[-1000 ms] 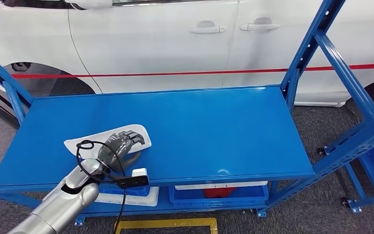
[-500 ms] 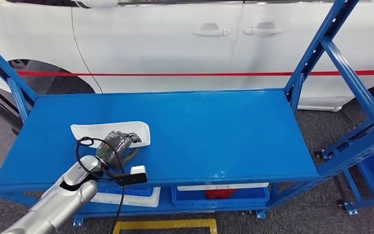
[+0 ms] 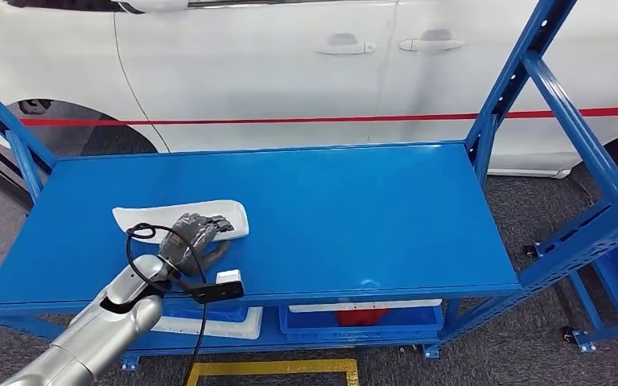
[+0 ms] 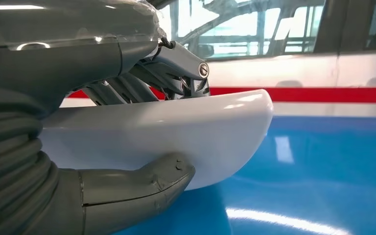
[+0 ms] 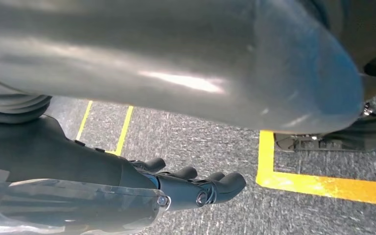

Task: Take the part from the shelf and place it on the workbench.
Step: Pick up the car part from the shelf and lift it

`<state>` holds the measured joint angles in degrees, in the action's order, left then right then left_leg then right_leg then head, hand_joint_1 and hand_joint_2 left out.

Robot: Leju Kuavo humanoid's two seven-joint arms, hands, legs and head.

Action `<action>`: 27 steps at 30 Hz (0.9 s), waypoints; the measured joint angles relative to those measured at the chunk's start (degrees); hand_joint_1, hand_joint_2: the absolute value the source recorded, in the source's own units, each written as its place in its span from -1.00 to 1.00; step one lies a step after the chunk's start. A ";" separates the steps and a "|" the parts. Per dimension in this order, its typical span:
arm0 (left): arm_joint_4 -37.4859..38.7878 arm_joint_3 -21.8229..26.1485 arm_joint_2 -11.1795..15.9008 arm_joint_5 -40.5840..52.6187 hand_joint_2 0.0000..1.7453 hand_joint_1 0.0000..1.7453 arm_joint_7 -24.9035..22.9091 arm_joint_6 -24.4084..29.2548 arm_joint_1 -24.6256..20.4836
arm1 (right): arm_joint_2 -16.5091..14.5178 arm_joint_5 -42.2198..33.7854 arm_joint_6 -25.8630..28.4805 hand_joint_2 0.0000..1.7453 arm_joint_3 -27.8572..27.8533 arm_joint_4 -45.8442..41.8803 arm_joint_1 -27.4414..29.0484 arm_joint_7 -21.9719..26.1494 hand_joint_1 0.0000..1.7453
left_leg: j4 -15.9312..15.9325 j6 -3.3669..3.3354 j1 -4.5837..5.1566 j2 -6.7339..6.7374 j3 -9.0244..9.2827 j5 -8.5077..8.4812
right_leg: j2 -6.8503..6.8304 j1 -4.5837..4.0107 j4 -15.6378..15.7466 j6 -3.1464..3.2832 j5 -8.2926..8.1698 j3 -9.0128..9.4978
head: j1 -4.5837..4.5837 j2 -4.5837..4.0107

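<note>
My left hand (image 3: 195,237) clamps the white part (image 3: 179,217) between thumb and fingers (image 4: 176,73) on the blue bench (image 3: 354,217); my right hand (image 5: 196,188) hangs empty, fingers loosely curled, over the floor. Releasing unevenly risks the glossy shell skidding toward the bench edge.

Left hand (image 4: 127,142) grips white part (image 4: 176,132) (thumb underneath).

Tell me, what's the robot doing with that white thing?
The robot's left hand grips a white part on the top of the blue shelf, fingers over it and thumb under it. The part sits low over the blue surface. The right hand hangs by the floor, holding nothing. A white car is parked behind.
</note>
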<state>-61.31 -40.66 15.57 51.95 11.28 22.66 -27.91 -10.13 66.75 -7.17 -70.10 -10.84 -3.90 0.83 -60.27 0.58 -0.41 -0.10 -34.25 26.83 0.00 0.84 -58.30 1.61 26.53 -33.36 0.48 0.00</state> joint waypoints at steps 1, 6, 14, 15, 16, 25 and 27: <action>-0.16 0.28 0.09 -0.18 1.00 1.00 0.26 0.43 0.20 | 0.01 0.00 0.01 -1.00 0.00 0.00 -0.01 0.05 -1.00 | -2.92 0.33 -0.12 0.00 -1.25 1.70 | -0.04 0.09 0.10 0.26 -0.06 0.08 | 0.09 0.00; -1.31 1.32 0.43 -0.44 1.00 1.00 1.13 1.72 1.69 | 0.06 0.00 0.12 -1.00 0.00 0.00 0.01 0.18 -1.00 | -12.48 0.75 -0.27 0.01 -5.82 4.09 | 0.00 -0.09 -0.09 0.56 0.11 0.17 | 0.23 0.00; -8.75 3.82 0.50 -10.60 1.00 1.00 8.87 3.02 4.16 | 0.15 -0.02 0.40 -1.00 0.00 -0.01 -0.13 0.64 -1.00 | 2.84 -1.62 0.19 0.05 1.29 -1.91 | 0.00 -0.29 -0.45 -1.25 0.65 0.15 | 0.16 0.00; -10.23 4.08 0.42 -11.97 1.00 1.00 9.64 2.92 4.55 | 0.20 -0.03 0.45 -1.00 -0.01 -0.01 -0.14 0.68 -1.00 | 3.24 -1.99 0.04 0.09 1.44 -2.14 | 0.01 -0.29 -1.62 -1.50 1.55 -0.33 | 0.08 0.00; -11.57 4.25 0.33 -12.71 1.00 1.00 9.96 2.83 4.82 | 0.27 -0.04 0.48 -1.00 -0.01 -0.01 -0.14 0.70 -1.00 | 3.57 -2.29 -0.10 0.13 1.57 -2.32 | 0.02 -0.27 -3.94 -1.71 3.05 -1.37 | -0.04 0.00; -16.45 5.08 -0.01 -19.86 1.00 1.00 14.89 1.86 7.33 | 0.48 -0.04 0.55 -1.00 -0.02 -0.01 -0.15 0.79 -1.00 | 3.53 -2.59 0.14 0.21 1.50 -2.23 | 0.01 -0.02 -16.75 -2.26 7.72 -7.87 | -0.26 0.00; -19.29 5.66 -0.29 -24.39 1.00 1.00 17.01 -0.27 8.31 | 0.56 -0.04 0.55 -1.00 -0.02 -0.01 -0.12 0.85 -1.00 | 3.26 -2.43 0.12 0.13 1.54 -2.01 | 0.00 0.05 -11.54 -2.19 4.50 -5.36 | -0.27 0.00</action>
<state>-80.60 -35.00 15.28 27.56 28.29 22.39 -19.60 -9.56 66.71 -6.62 -70.12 -10.85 -4.02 1.68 -57.01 -1.84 -0.29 0.03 -32.71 24.82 0.00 0.89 -69.84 -0.59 31.03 -38.72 0.21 0.00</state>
